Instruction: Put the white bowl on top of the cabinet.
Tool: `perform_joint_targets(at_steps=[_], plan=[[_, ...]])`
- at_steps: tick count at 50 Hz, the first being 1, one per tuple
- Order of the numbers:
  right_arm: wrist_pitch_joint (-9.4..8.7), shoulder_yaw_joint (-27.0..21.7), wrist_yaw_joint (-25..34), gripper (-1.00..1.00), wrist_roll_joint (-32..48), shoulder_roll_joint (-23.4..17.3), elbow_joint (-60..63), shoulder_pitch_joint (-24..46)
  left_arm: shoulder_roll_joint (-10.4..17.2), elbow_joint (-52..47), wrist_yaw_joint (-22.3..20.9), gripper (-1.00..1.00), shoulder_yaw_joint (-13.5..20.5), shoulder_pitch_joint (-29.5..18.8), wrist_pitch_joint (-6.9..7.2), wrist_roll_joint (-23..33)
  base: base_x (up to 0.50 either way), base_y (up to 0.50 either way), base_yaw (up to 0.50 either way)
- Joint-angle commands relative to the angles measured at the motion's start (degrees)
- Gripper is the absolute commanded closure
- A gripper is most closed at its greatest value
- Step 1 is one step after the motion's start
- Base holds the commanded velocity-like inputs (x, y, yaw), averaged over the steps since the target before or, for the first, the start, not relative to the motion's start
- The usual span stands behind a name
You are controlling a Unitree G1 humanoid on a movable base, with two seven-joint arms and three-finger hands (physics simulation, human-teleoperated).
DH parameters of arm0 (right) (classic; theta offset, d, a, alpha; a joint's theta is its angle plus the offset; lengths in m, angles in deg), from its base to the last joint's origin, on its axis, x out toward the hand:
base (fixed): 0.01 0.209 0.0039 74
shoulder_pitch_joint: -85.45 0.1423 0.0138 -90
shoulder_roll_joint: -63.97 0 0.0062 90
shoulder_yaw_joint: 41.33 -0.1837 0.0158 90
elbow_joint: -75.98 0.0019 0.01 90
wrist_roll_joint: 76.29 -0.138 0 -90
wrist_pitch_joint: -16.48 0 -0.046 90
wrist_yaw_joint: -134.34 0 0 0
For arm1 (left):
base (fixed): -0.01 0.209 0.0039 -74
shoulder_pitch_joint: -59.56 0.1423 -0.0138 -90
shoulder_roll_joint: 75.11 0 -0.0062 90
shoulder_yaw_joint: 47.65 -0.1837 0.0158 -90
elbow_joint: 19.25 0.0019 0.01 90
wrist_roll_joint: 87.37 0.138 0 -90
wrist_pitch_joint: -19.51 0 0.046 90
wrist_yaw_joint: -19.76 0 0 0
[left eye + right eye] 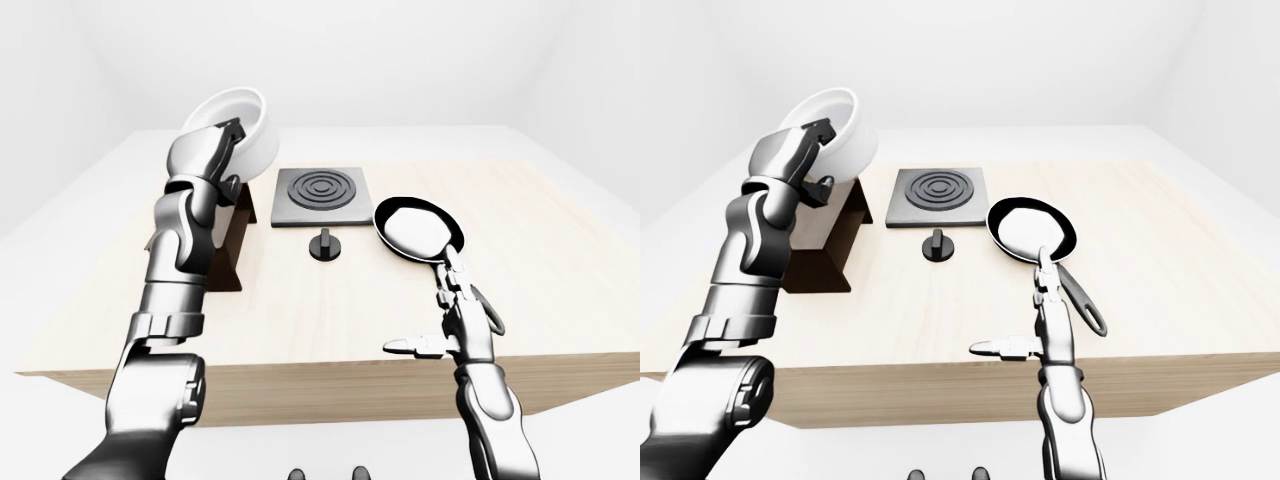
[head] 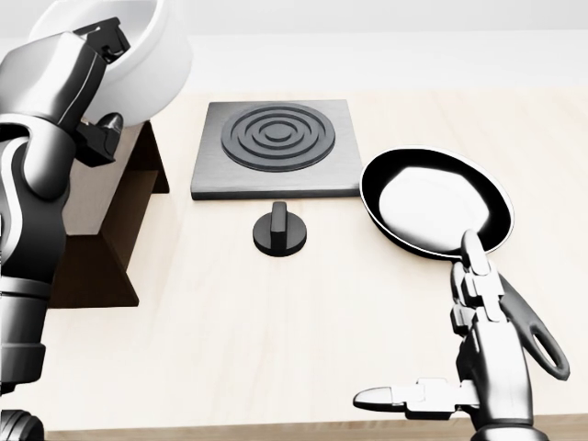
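Note:
The white bowl (image 2: pixel 152 55) is tilted and held up at the top left of the head view, over the upper end of the dark brown cabinet (image 2: pixel 101 266), which stands on the wooden table. My left hand (image 2: pixel 103 83) is shut on the bowl's rim, one finger over the edge and the thumb beneath. I cannot tell whether the bowl touches the cabinet top, as my forearm hides it. My right hand (image 2: pixel 423 326) is open and empty near the table's bottom edge, fingers straight, thumb pointing left, next to the pan's handle.
A grey hob plate (image 2: pixel 276 147) with rings lies right of the cabinet, with a black knob (image 2: pixel 280 230) below it. A black frying pan (image 2: pixel 436 202) lies at the right, its handle toward my right hand. The table's edge (image 1: pixel 330 385) is close to me.

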Motion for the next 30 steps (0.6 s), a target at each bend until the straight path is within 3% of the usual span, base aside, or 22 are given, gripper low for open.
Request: perform_joint_targets(at_steps=[1,14,30], plan=[[0.0,0.34,-0.11,-1.0,0.2,-0.01,-0.05,-0.1,4.3,10.65,9.52,1.0,1.34,-5.17,0.0,-1.61,0.0,0.0,0.0],[0.0,0.38,-0.16,-1.0,0.35,-0.05,-0.95,0.2,8.16,25.52,18.66,1.0,0.85,-8.62,0.0,-4.65,0.0,0.0,0.0],[0.0,0.94,-0.35,-1.0,0.69,-0.06,-0.91,0.04,11.34,35.77,23.88,1.0,-0.52,-11.18,0.0,-3.61,0.0,0.0,0.0]])
